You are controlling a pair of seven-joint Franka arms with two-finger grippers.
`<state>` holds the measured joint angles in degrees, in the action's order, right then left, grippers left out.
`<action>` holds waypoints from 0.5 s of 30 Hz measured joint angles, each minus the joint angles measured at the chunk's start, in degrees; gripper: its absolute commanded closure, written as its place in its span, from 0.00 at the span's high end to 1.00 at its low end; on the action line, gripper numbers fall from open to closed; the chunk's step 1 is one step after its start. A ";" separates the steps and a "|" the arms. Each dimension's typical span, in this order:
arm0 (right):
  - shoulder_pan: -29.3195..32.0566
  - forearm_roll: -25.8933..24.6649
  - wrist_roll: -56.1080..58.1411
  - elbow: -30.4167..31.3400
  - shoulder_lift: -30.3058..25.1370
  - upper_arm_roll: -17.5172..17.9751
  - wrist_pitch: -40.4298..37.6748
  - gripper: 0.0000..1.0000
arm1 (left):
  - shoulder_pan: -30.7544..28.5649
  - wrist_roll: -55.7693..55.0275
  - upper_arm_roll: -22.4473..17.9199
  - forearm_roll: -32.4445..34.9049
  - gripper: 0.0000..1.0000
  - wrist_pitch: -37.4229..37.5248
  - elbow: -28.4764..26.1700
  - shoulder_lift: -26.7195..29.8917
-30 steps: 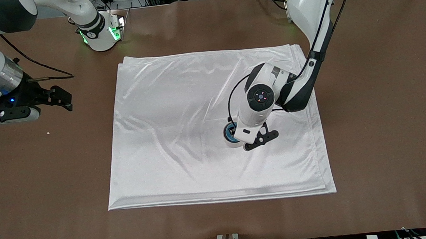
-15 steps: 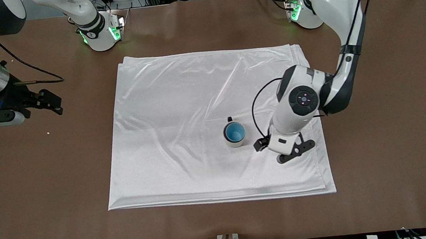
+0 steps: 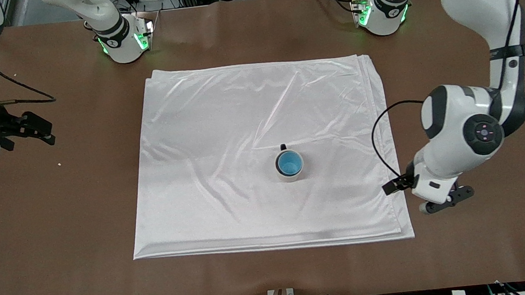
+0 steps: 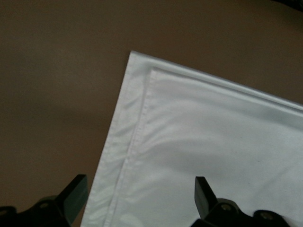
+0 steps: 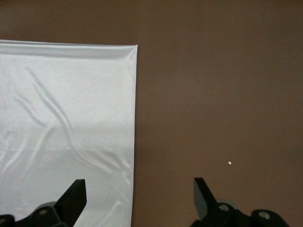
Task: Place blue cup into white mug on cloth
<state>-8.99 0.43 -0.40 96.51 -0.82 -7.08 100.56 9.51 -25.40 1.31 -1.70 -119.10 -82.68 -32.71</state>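
Now, L gripper (image 4: 137,201) hangs w/ fingers apart, nothing between them, over the edge of the cloth (image 3: 223,137) at the L arm's end, close to the corner nearest the front cam. In the L wrist view, one fingertip (image 4: 75,194) sits over the cloth's hem where it meets bare table, the other (image 4: 202,194) over the fabric itself. The cloth's stacked layers show there as stepped edges. In the front view the L gripper (image 3: 433,198) sticks out to the left of the arm's white wrist, so its fingers are in plain sight of that cam.

R gripper (image 5: 137,198) is also spread wide, empty, over bare table (image 3: 494,250) at the R arm's end. In the front view the R gripper (image 3: 36,128) sits at the frame's edge, well apart from the cloth; R arm waits. R wrist view shows a cloth corner plus a tiny white speck (image 5: 229,163) on the brown tabletop; same speck (image 3: 59,163) shows in the front view.

Blue cup (image 3: 289,163) sits inside the white mug (image 3: 289,176), upright, bright blue interior facing up. Only the mug's pale rim and a bit of its side show around the cup; its dark handle (image 3: 283,146) points toward the robots' bases. The nested pair stands on the cloth, roughly mid-sheet, a bit toward the L arm's end. Neither gripper is near it.

Cloth lies flat w/ light wrinkles, shiny.
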 measured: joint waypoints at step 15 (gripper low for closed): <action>0.69 1.02 0.00 -0.88 0.01 0.79 -0.57 1.00 | -7.54 14.46 0.01 0.05 1.00 4.40 0.00 2.20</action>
<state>-8.30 1.45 -0.40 95.63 -0.82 -6.29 99.98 1.96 -10.95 1.32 -1.64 -114.69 -82.68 -30.51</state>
